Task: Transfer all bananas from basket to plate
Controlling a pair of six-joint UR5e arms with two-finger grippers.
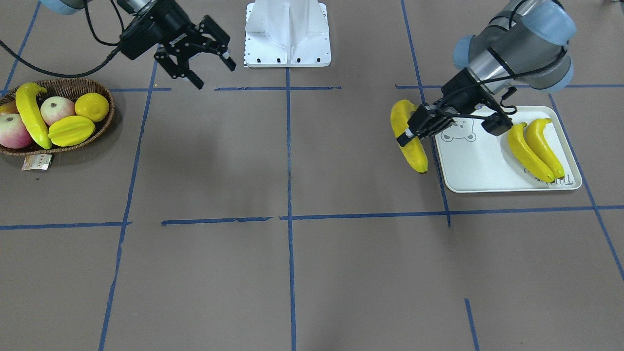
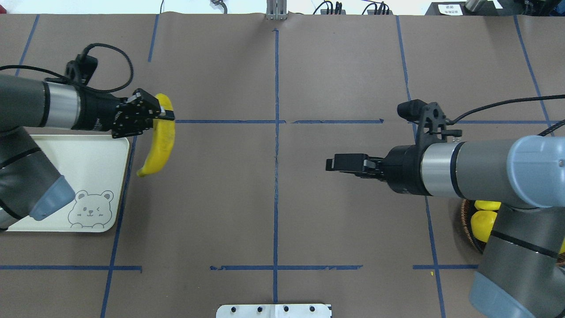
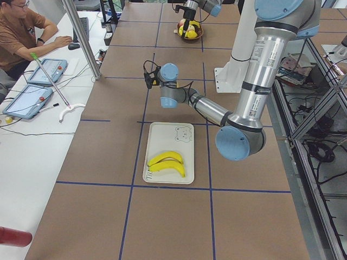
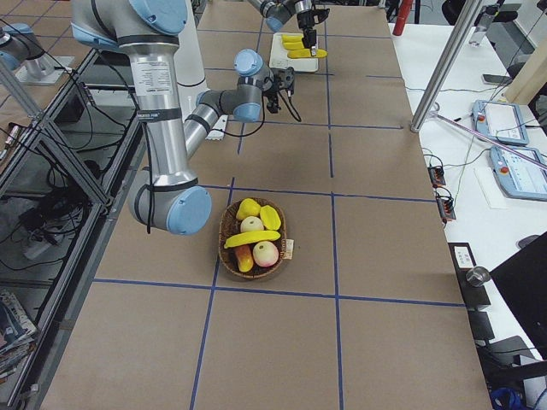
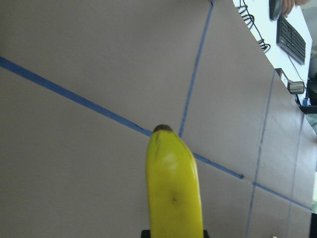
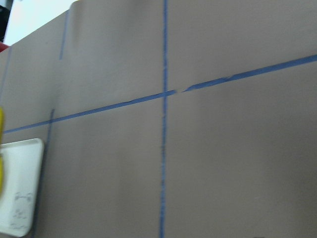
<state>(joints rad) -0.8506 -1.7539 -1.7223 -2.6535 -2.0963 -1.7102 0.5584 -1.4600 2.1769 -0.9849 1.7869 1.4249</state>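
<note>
My left gripper [image 1: 407, 132] is shut on a yellow banana [image 1: 409, 139], which hangs above the table just outside the plate's edge; the overhead view shows this banana [image 2: 161, 143] and the gripper [image 2: 164, 114]. It shows in the lower middle of the left wrist view as the banana [image 5: 173, 188]. The pale plate [image 1: 473, 165] holds two bananas [image 1: 534, 148] side by side. The wicker basket [image 1: 68, 84] holds one banana [image 1: 31, 114] among other fruit. My right gripper [image 1: 215, 74] is open and empty, in the air between basket and table centre.
The basket also contains two apples [image 1: 56, 109], a lemon [image 1: 91, 106] and a starfruit [image 1: 70, 130]. The robot's white base [image 1: 287, 34] stands at the table's back middle. Blue tape lines cross the brown table. A person sits at a side desk [image 3: 27, 32].
</note>
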